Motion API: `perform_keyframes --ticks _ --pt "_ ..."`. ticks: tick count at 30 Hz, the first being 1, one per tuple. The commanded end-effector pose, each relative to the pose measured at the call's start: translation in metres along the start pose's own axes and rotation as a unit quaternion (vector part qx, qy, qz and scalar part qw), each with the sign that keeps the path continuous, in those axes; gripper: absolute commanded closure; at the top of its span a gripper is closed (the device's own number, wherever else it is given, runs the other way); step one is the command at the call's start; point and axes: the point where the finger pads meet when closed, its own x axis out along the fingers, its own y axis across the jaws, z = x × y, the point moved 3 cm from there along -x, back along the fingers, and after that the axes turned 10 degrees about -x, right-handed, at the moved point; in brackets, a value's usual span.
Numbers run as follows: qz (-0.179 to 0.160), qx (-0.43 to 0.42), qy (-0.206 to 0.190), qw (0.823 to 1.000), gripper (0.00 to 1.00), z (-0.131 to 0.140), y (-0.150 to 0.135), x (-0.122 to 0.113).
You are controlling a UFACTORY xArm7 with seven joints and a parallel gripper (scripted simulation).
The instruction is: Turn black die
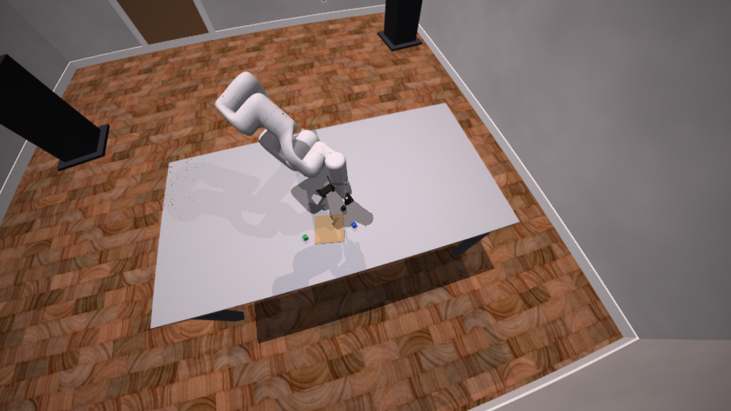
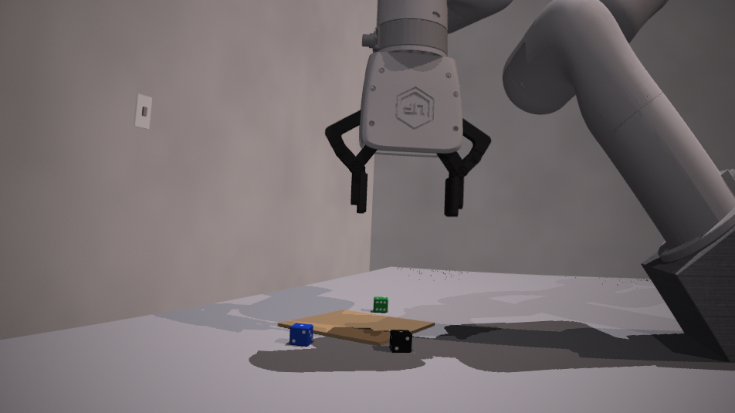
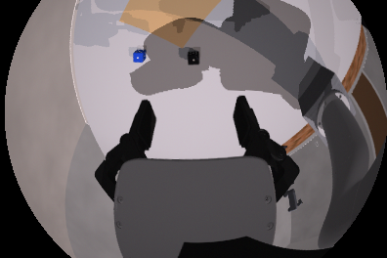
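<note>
The black die (image 2: 401, 340) lies on the table just off a corner of the tan mat (image 2: 357, 325). It also shows in the wrist view (image 3: 193, 57) and, small, in the top view (image 1: 342, 207). I cannot read its top face. My gripper (image 2: 405, 206) hangs open and empty well above the table, roughly over the black die. Its fingers frame the die from a distance in the wrist view (image 3: 193, 113). The mat (image 1: 329, 229) (image 3: 174, 4) lies flat on the table and no die lies on it.
A blue die (image 2: 300, 334) (image 3: 138, 56) lies on the table beside the mat's other near corner. A green die (image 2: 380, 304) stands beyond the mat's far side. The arm's base (image 2: 699, 289) stands at the right. The table's front edge is close to the mat.
</note>
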Motion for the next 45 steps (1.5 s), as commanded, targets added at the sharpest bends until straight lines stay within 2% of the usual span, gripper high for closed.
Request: perform_keyframes --ticks 1,10,17,22,25,29,32,35,36,42,44,45 --pt "-0.001 0.000 0.000 1.000 0.00 0.000 -0.001 -0.001" --pt "-0.001 0.005 0.000 1.000 0.00 0.000 -0.001 -0.001" --pt "0.000 0.045 -0.001 0.999 0.00 0.001 -0.001 0.000" --pt "0.002 0.143 -0.005 0.990 0.00 0.005 -0.001 0.002" --pt "0.003 0.171 -0.005 0.985 0.00 0.006 -0.001 0.002" --pt "0.004 0.233 -0.007 0.972 0.00 0.007 -0.002 0.004" --pt "0.006 0.292 -0.008 0.956 0.00 0.009 -0.002 0.005" --pt "0.006 0.304 -0.008 0.953 0.00 0.009 -0.002 0.005" --pt "0.007 0.341 -0.009 0.940 0.00 0.010 -0.002 0.006" --pt "0.009 0.420 -0.010 0.907 0.00 0.012 -0.003 0.009" --pt "0.010 0.456 -0.010 0.890 0.00 0.013 -0.003 0.010" --pt "0.010 0.461 -0.010 0.887 0.00 0.013 -0.003 0.010"
